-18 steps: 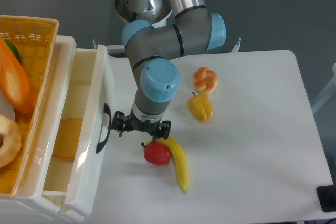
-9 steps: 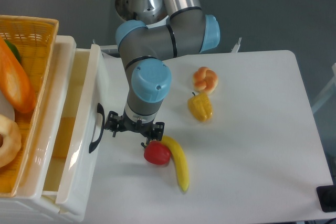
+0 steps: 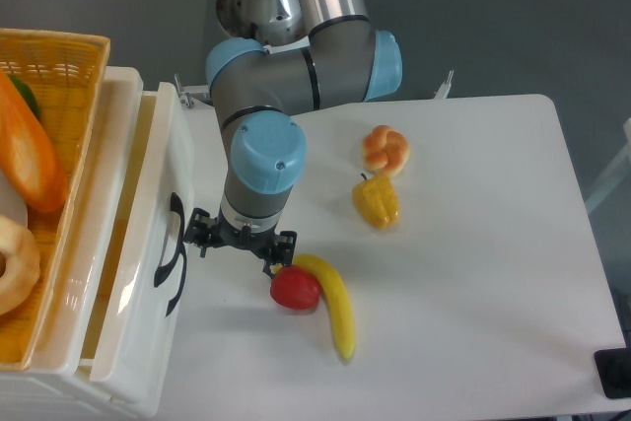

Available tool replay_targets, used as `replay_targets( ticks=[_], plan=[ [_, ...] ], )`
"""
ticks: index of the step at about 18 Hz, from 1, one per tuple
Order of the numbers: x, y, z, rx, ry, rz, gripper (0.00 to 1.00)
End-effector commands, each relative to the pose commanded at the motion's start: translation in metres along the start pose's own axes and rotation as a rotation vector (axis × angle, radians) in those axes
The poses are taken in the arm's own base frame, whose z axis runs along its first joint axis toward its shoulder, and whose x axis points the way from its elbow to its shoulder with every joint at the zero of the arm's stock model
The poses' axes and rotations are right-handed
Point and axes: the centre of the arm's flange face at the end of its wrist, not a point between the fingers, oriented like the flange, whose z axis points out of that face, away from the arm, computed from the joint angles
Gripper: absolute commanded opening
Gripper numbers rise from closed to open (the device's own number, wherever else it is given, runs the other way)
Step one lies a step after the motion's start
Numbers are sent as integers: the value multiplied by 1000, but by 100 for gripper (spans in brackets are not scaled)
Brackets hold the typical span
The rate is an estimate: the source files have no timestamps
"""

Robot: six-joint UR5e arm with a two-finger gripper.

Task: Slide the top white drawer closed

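a yellow woven basket (image 3: 69, 56) is seen on top of the white cabinet (image 3: 123, 81) at the left edge of the tabletop (image 3: 473, 273). a long orange thing and a pale round thing are held in the basket. the top white drawer (image 3: 138, 263) is pulled out only a little way, and a narrow gap is seen behind its front panel. a black handle (image 3: 174, 253) is fixed on that panel. the pincer (image 3: 240, 241) is seen just beside the handle, pointing down; it is released, and the fingers are seen below the wrist. a red pepper (image 3: 294, 288) is found just below the pincer, touching a banana (image 3: 333, 303). a yellow pepper (image 3: 377, 202) and an orange bun (image 3: 385, 150) are placed nearer the middle of the tabletop.
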Motion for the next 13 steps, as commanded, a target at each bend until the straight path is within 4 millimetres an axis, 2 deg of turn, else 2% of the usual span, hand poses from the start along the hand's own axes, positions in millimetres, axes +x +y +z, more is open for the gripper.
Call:
replay_targets(
  ticks=[13],
  plan=[
    [4,-1,0,-1,2,4,100]
  ],
)
